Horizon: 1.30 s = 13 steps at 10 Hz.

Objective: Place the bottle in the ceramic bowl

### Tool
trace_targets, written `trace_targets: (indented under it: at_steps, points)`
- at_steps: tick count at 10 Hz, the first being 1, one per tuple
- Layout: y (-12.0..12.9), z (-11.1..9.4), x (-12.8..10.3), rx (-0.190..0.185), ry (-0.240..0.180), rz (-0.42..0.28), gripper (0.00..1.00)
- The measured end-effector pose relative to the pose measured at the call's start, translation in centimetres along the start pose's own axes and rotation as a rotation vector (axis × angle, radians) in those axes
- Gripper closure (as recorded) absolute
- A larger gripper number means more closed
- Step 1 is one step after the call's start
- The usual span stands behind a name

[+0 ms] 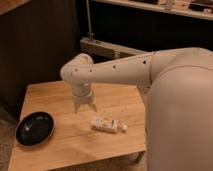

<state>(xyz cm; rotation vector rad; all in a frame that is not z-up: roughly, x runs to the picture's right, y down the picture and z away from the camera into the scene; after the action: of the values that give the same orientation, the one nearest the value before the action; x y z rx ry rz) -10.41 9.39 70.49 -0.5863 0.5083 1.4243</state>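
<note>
The bottle (106,124), small, cream-white with a rounded cap, lies on its side on the wooden table (60,95), cap pointing right. The ceramic bowl (34,128), shallow and glossy black, sits near the table's front left corner. My gripper (85,107) hangs open over the table's middle, fingers pointing down, just above and to the left of the bottle and not touching it. Nothing is between its fingers. The bowl is well to the gripper's left.
My white arm (130,70) reaches in from the right and covers the table's right side. A dark wall panel (35,45) stands behind the table. A grey metal bracket on a post (100,47) sits behind the arm.
</note>
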Motion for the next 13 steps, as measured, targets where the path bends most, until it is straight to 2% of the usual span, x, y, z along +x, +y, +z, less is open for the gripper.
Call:
trace_targets:
  at_steps: [2, 5, 6, 7, 9, 11, 13]
  points:
    - [1.4, -0.4, 0.1, 0.003, 0.003, -0.163, 0.35]
    - [2.5, -1.2, 1.5, -0.021, 0.034, -0.551, 0.35]
    - [2.4, -1.5, 1.9, -0.032, 0.041, -0.646, 0.35]
    - [1.6, -2.1, 2.7, -0.042, 0.054, -0.805, 0.35]
    - [0.7, -2.6, 3.4, -0.038, 0.061, -0.969, 0.35]
    - [0.1, -2.8, 3.9, -0.030, 0.066, -1.097, 0.35]
    - [-0.1, -2.9, 4.0, -0.028, 0.068, -1.131, 0.35]
